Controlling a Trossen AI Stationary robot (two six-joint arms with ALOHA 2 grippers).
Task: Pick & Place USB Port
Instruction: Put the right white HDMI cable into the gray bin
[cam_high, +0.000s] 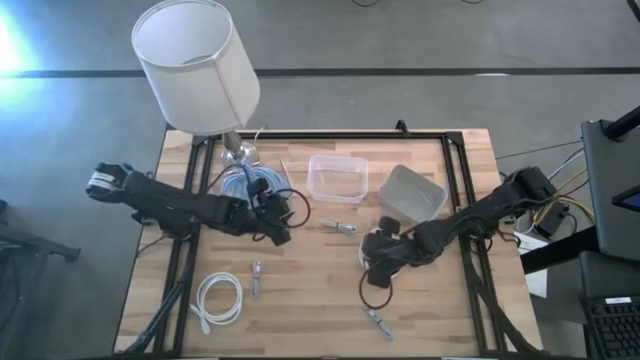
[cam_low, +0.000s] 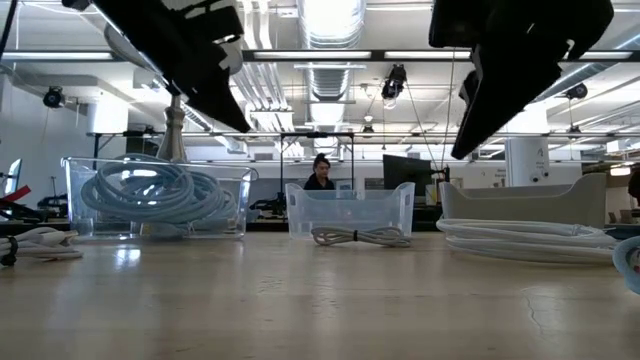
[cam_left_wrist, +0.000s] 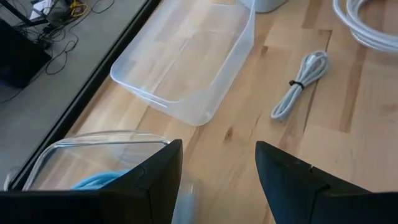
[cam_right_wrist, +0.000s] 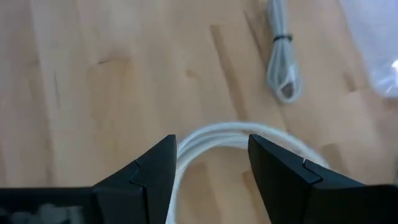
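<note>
Step in hand, by judgement: approach before pick. Right gripper hovers lower centre-right of high view, fingers spread, astride looped white cable on table; nothing gripped.

Next move likely: descend, close on cable, carry to clear bin at upper centre.

Left gripper waits left of centre, fingers spread, empty.

Bundled USB cable lies centre.

Surface: pale wood table, dark frame. Lamp upper left. Room: grey floor, person far behind.

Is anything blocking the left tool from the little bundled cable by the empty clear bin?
Nothing visible. Only bare table lies between the open left tool and the bundled cable; the clear bin sits aside.
</note>
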